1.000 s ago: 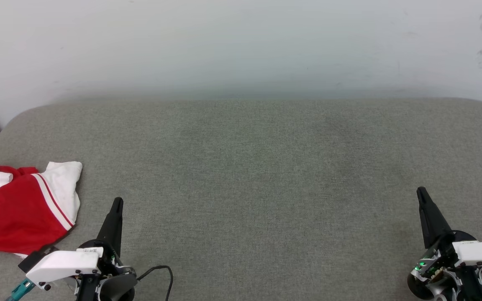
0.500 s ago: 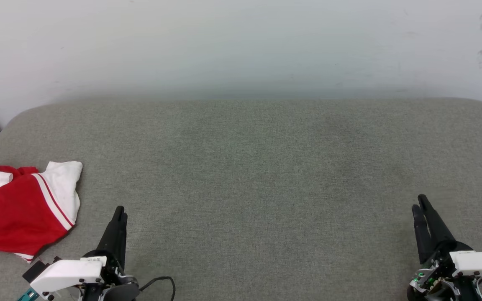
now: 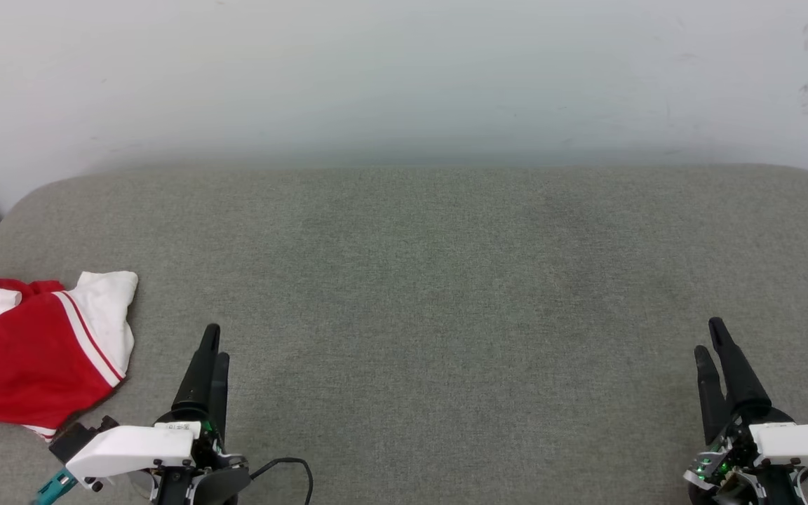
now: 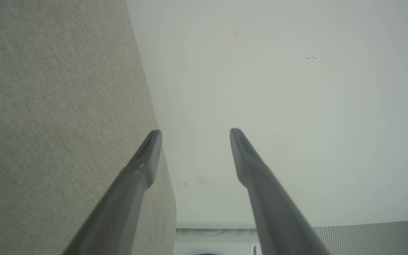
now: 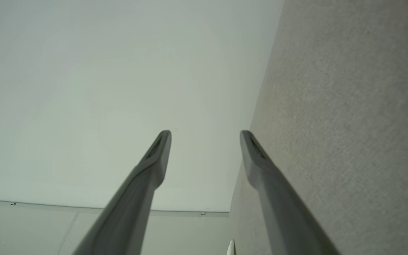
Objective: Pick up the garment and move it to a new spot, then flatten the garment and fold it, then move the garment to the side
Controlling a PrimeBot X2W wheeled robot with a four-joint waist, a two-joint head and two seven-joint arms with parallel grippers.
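The garment (image 3: 32, 347), red with white sleeves and red-and-white stripe trim, lies crumpled at the left edge of the grey fabric surface (image 3: 432, 280), partly cut off by the head view's edge. My left gripper (image 3: 216, 344) stands at the lower left, just right of the garment and apart from it, its jaws open with nothing between them. In the left wrist view the left gripper (image 4: 195, 132) shows two spread fingers against the wall. My right gripper (image 3: 709, 338) is at the lower right, far from the garment, also open and empty; the right wrist view shows the right gripper (image 5: 205, 134) the same way.
A pale wall (image 3: 404, 77) rises behind the surface's far edge. A black cable (image 3: 285, 468) loops beside my left wrist. The surface's rounded corners sit at the far left and far right.
Both grippers have gone from shut to open. The left gripper has shifted slightly right and forward. The garment has not moved.
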